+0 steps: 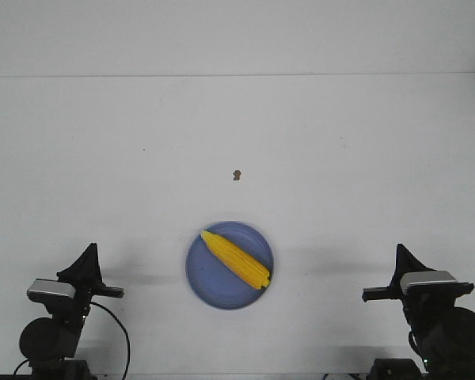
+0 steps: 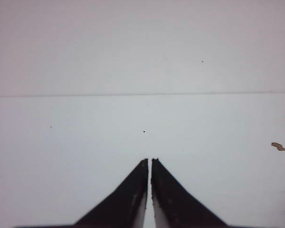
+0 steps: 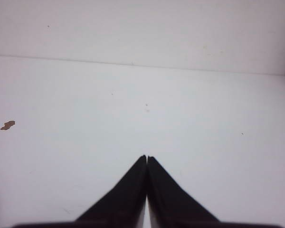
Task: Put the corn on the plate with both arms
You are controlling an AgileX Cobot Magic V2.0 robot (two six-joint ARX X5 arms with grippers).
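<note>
Starting nearest the robot base, we find the left gripper (image 1: 88, 252) at the near left of the white table (image 1: 364, 142) and the right gripper (image 1: 399, 252) at the near right, both well apart from the plate (image 1: 210, 281). In the left wrist view, the left gripper (image 2: 149, 161) has its fingers drawn together with only a hairline slit between the tips, clenched on nothing. In the right wrist view, the right gripper (image 3: 147, 157) is likewise clenched, tips touching, grasping nothing. Between the two arms, we see the periwinkle-blue plate resting on the table. The corn (image 1: 235, 259) lies inside it diagonally, its tapered end toward the far-left rim, its blunt end at the near-right rim. Beyond the plate, a small brown speck (image 1: 237, 174) sits on the table.
</note>
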